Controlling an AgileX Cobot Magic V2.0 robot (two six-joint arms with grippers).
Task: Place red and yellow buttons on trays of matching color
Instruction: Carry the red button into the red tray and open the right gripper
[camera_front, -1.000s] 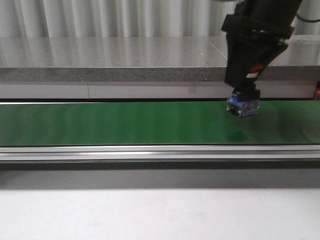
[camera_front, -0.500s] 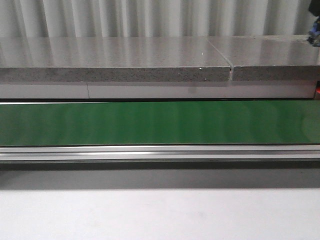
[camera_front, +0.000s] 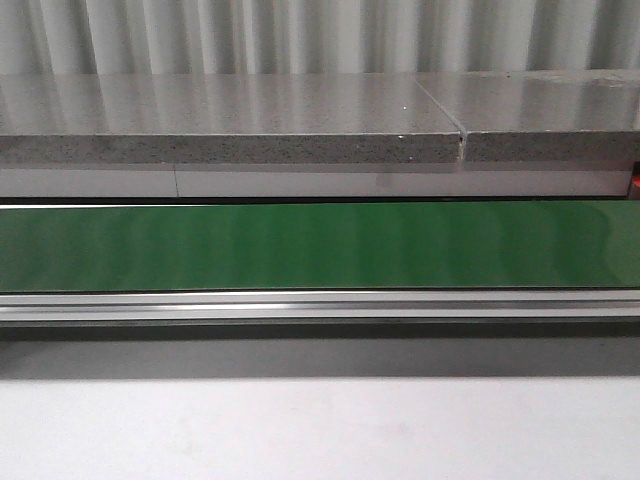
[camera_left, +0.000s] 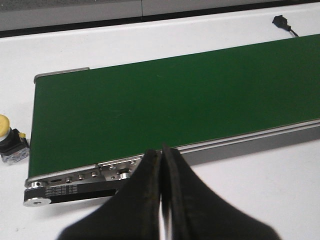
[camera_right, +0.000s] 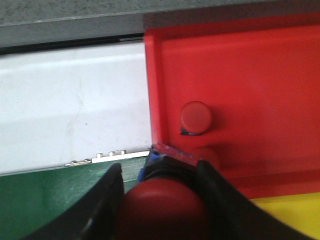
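One red button (camera_right: 196, 116) already on red tray (camera_right: 260, 75); right pincer (camera_right: 162, 210) pinching another red button. Left pincer (camera_left: 161, 165) pressed together, empty. Yellow button (camera_left: 6, 129) left.

The belt (camera_front: 320, 245) in front of me is plain dark green with a silver rail (camera_front: 320, 304). The button (camera_right: 162, 210) between my right gripper's (camera_right: 160, 200) black fingers is red, matching the red tray (camera_right: 260, 70) and the red button (camera_right: 196, 116) in it. Beside the belt sits a yellow-capped button (camera_left: 10, 140) on a black base.
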